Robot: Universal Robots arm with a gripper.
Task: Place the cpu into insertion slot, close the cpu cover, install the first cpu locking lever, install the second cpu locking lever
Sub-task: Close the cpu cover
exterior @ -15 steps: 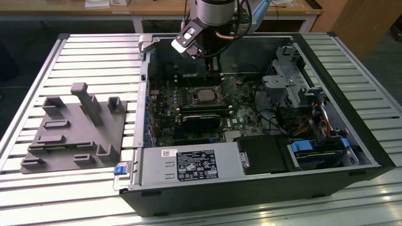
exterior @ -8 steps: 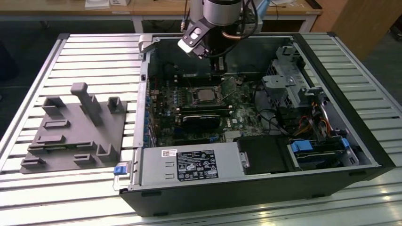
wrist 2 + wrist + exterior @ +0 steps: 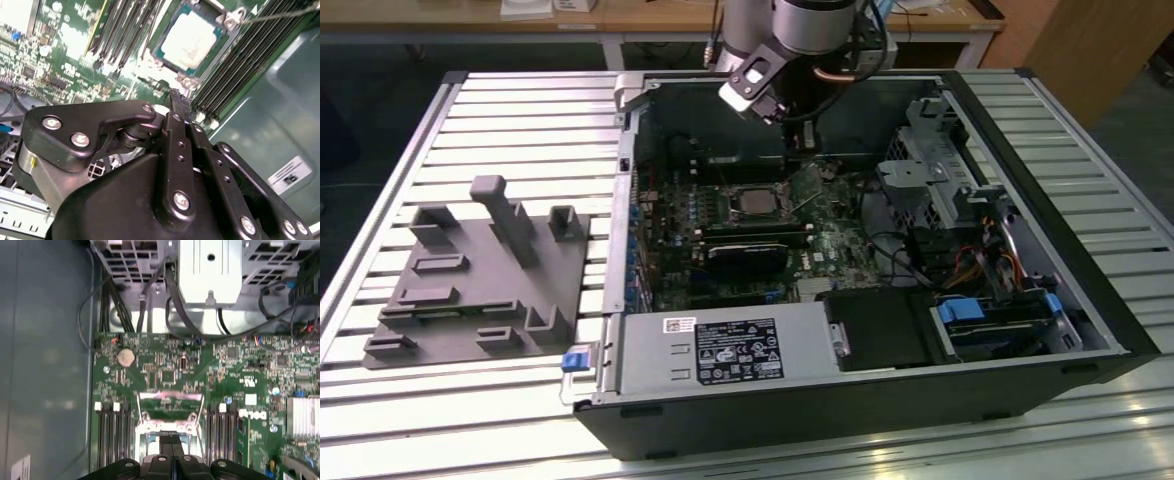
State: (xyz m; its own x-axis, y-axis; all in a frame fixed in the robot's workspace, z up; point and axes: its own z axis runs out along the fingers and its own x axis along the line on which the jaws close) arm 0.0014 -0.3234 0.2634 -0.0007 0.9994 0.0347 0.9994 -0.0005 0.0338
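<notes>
Slatted table [image 3: 520,110], case [image 3: 854,425]; cpu [image 3: 192,40] in socket [image 3: 228,21] between memory slots [image 3: 235,75]; jaws together.

A table [image 3: 520,110] with a top of pale metal slats carries everything; the slats run from the exterior view's left to its right. Two things lie directly on it. An open black computer case [image 3: 854,425] lies on its side, toward the exterior view's right. A grey fixture plate [image 3: 454,300] with upright blocks lies just beside it, on the left.

The arm [image 3: 807,30] hangs steeply from above, its claw [image 3: 171,441] pointing downward, jaws pressed together
</notes>
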